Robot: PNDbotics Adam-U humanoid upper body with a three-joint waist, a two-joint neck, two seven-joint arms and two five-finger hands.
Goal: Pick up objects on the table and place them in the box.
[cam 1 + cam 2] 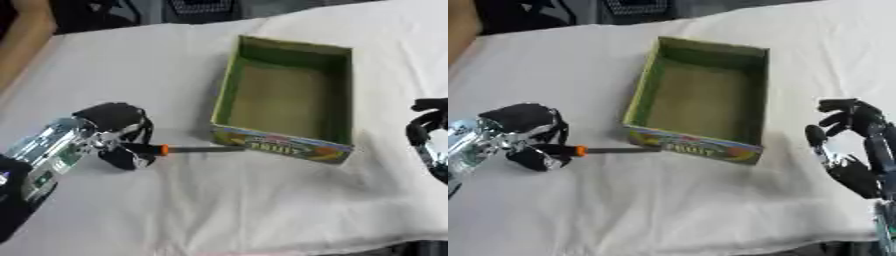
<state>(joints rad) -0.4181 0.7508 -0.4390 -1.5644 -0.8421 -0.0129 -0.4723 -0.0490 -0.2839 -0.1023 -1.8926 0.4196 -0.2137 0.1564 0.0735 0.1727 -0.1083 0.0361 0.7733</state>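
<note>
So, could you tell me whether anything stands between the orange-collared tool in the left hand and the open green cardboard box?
Only the green cardboard box's own printed near wall: the thin grey tool, held by the left hand, points at it from outside, its tip right at it.

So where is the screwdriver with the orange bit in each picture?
Left eye view: the screwdriver is left of centre, its handle in the left hand, its tip at the box's near wall.
Right eye view: it sits further left, again pointing at that wall.
Shared landmark: the green box's printed front wall.
</note>
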